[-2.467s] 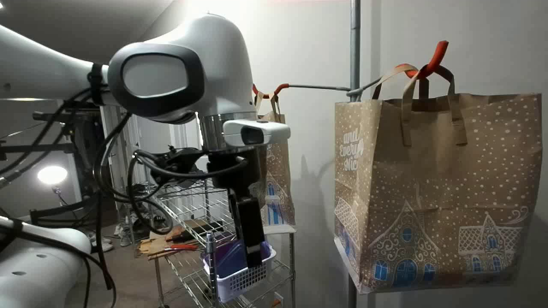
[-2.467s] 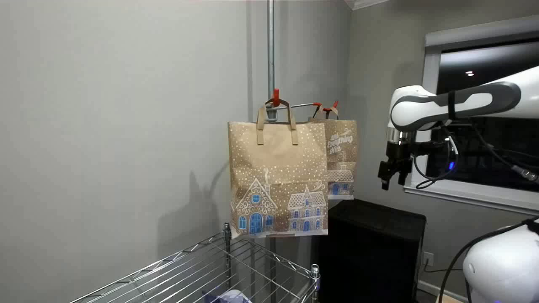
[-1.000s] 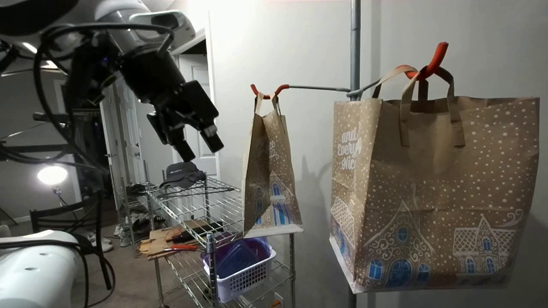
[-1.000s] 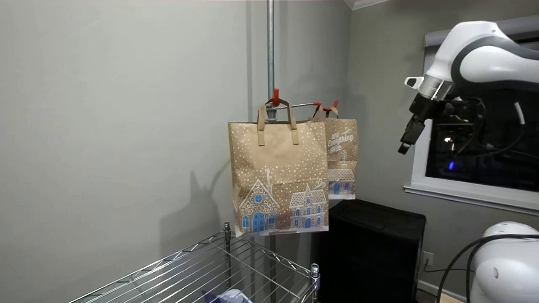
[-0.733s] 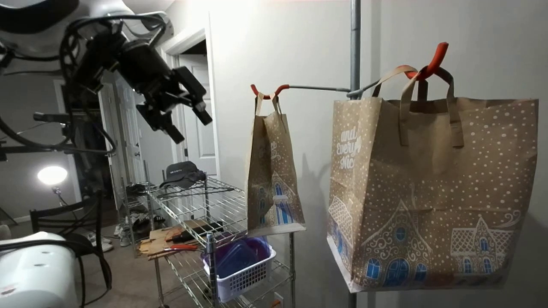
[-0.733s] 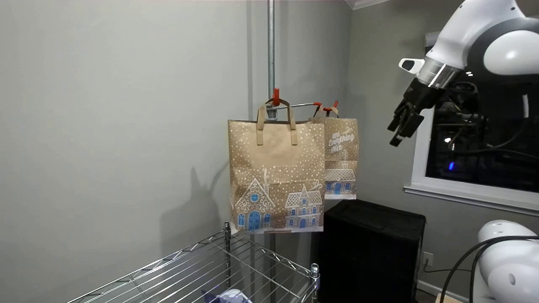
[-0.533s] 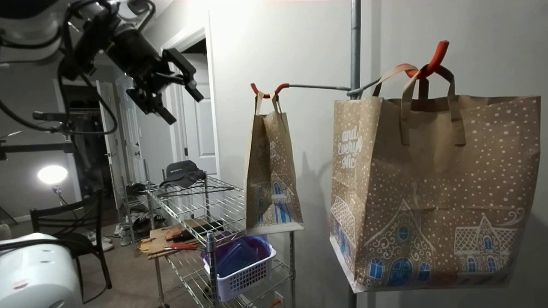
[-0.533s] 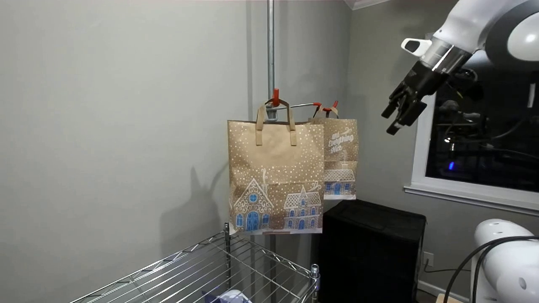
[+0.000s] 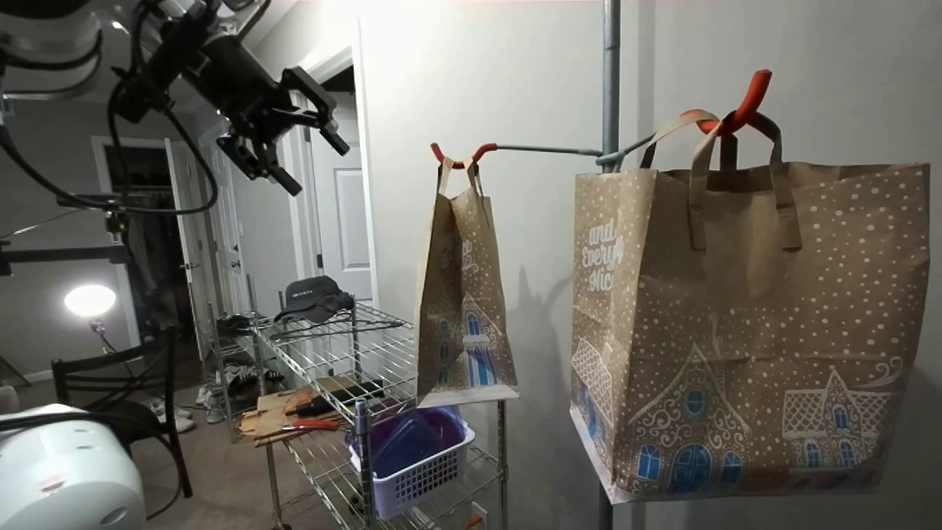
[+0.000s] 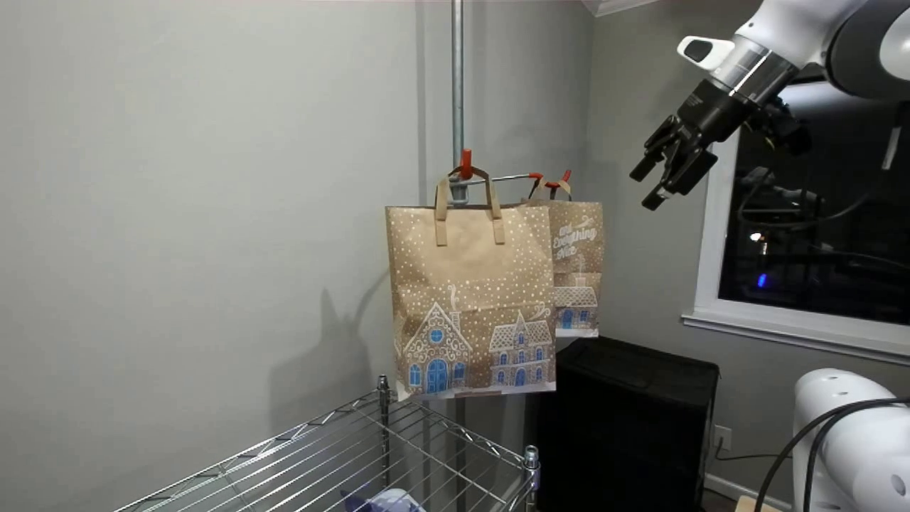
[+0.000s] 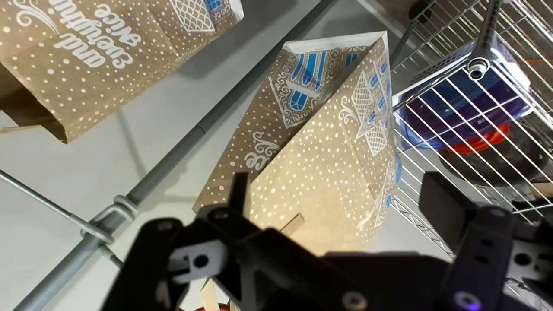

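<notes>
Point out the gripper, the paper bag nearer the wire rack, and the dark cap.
Gripper [image 9: 316,167]: in an exterior view, midway between its parted fingertips.
Paper bag [image 10: 470,295]: in an exterior view, its broad printed side.
Dark cap [image 9: 313,293]: in an exterior view, its crown.

In an exterior view the gripper [image 9: 313,163] sits towards 11 o'clock from its earlier spot, aiming between 4 and 5 instead of near 6. The far bag [image 9: 471,294], cap [image 9: 315,298] and basket [image 9: 425,482] show more fully. In an exterior view the fingers [image 10: 644,166] sit higher, towards 12, and aim between 7 and 8, no longer near 6.
</notes>
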Available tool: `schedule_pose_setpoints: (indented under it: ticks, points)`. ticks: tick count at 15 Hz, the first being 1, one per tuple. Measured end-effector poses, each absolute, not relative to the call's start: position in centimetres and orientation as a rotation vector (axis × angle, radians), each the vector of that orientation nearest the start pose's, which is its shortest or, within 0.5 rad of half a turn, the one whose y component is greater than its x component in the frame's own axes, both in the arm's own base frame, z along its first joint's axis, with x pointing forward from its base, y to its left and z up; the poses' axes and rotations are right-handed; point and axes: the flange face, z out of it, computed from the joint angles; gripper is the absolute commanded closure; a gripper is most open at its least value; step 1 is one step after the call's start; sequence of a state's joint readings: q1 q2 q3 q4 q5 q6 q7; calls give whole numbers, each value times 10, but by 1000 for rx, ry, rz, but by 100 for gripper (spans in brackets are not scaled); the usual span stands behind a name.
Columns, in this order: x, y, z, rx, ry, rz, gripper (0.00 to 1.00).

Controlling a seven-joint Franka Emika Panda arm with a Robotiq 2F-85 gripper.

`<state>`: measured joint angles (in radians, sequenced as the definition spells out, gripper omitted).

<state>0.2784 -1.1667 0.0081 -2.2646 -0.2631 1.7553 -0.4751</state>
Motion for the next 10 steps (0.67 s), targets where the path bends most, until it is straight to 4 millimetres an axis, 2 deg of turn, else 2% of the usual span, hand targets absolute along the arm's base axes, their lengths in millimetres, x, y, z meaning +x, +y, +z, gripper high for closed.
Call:
schedule_pose_setpoints:
  ticks: [5, 10]
  points:
    - [179, 30, 753, -3087, -1159, -1074, 0]
    - [190, 26, 757, -2972, -1192, -1211, 0]
